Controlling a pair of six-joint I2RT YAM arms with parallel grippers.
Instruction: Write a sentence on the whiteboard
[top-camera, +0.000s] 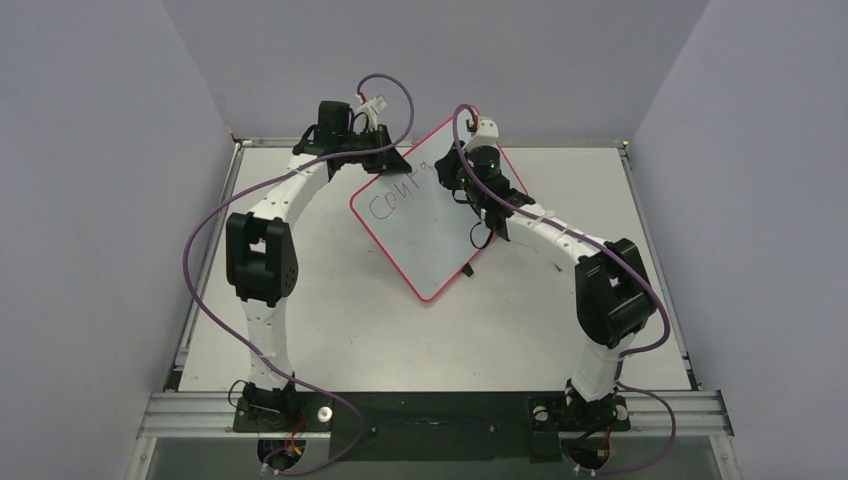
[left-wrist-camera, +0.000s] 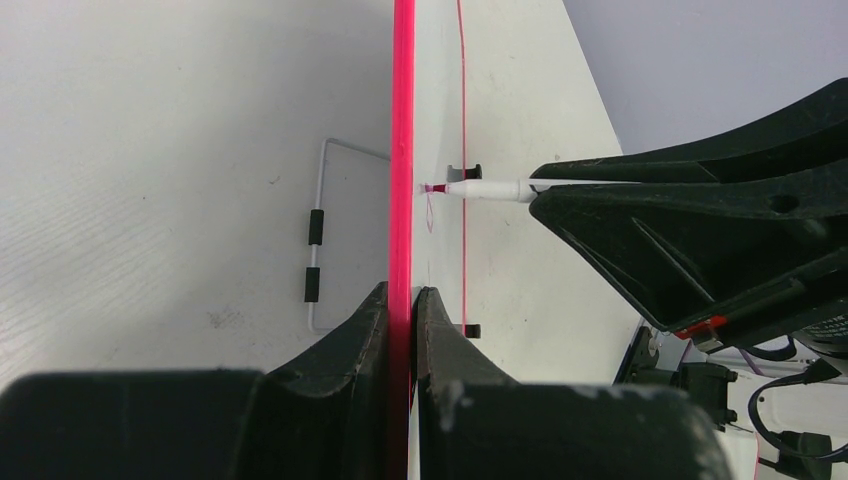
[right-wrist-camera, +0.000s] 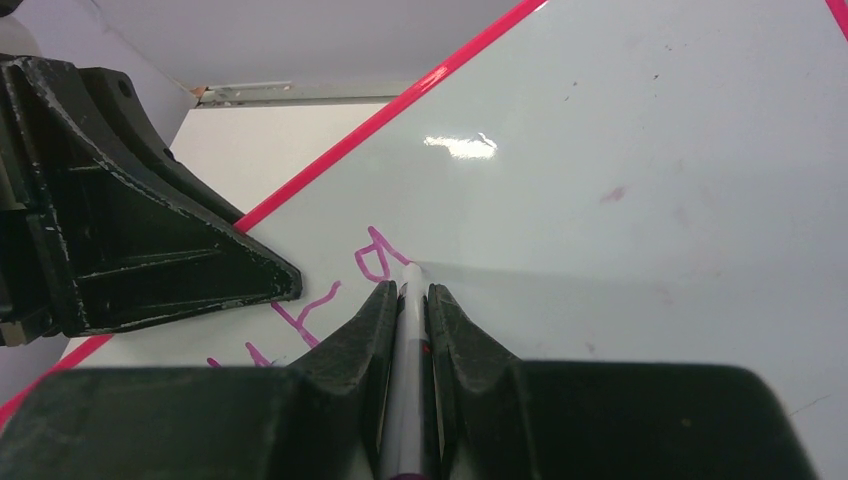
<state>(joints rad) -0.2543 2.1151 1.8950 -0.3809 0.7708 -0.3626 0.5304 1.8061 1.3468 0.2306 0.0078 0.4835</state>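
Pink-red rim is nearly all I get of the whiteboard in the left wrist view. It stands edge-on there, and the left gripper has its fingers pressed together on that rim. From overhead the board sits at the far middle of the table, turned diagonally between the two arms. I cannot tell whether its near corner rests on the surface.

The sentence reads "Coura" in purple-pink; the right wrist covers anything beyond that. In the right wrist view only the last few strokes show, cut off by the fingers and the lower edge.

The right gripper is clamped on the marker, whose barrel is mostly hidden between the fingers. Its tip touches the board at the last looped letter.

Left of the board, a thin pale wire loop with two black sleeves lies on the table; I cannot identify it. Two black clip feet show on the board's written side.

The table is matte off-white with faint scuffs. Pale lilac walls close it on three sides, and a metal rail carries the arm bases at the near edge.
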